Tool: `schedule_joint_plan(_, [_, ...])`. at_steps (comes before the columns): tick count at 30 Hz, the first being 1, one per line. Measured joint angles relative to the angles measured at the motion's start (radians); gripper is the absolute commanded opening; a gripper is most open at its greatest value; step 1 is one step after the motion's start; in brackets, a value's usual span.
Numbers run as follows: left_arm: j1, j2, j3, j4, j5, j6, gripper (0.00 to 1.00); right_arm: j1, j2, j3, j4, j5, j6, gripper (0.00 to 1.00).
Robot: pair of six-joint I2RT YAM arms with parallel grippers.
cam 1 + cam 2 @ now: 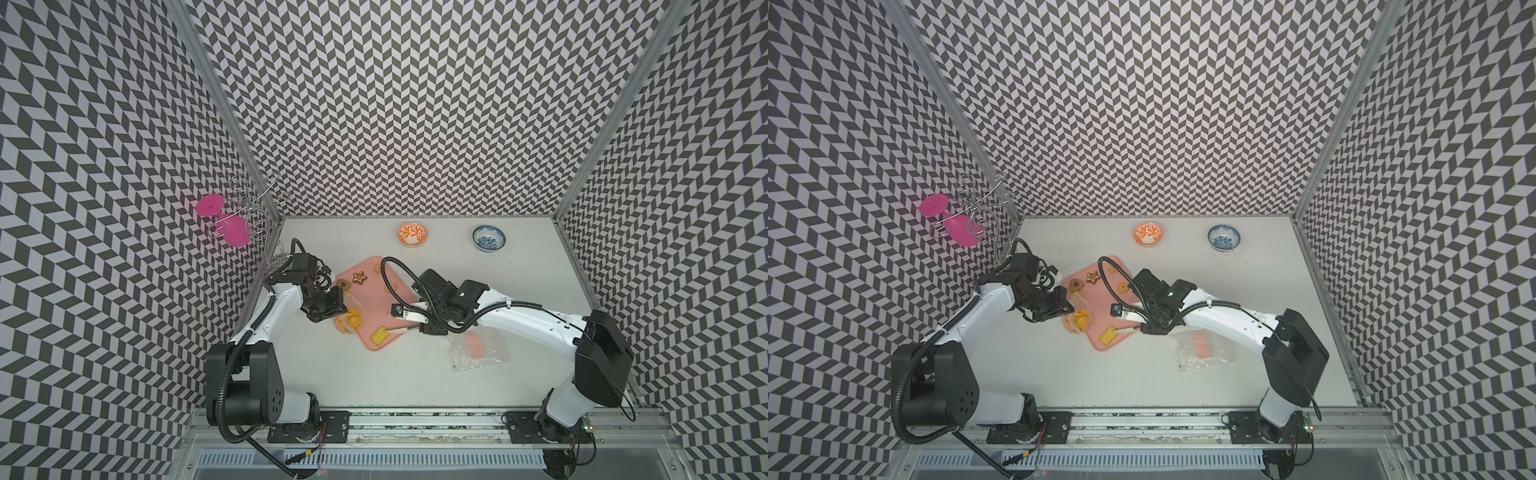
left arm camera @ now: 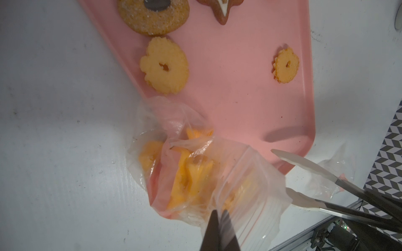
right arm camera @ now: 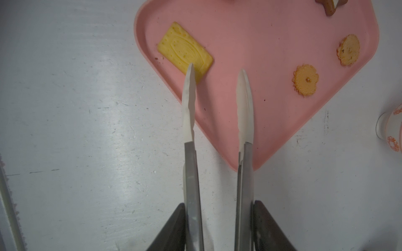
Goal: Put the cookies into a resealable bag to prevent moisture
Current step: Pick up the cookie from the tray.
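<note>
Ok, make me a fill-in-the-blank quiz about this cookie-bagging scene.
The left pincer is shut on a clear plastic resealable ____ holding yellow cookies. The right pincer grips metal ____ with white tips. The rectangular yellow cracker lies on the shallow ____ tray.
Missing words: bag; tongs; pink.
</note>
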Motion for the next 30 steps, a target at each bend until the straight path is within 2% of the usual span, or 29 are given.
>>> schedule_joint_plan(16, [0.000,0.000,-0.005,0.008,0.000,0.002,0.00,0.014,-0.018,-0.020,-0.001,-0.045,-0.048,0.50])
schedule_joint_plan(30, [0.000,0.000,-0.014,0.016,0.001,0.003,0.00,0.050,0.093,0.077,0.000,-0.046,-0.068,0.50])
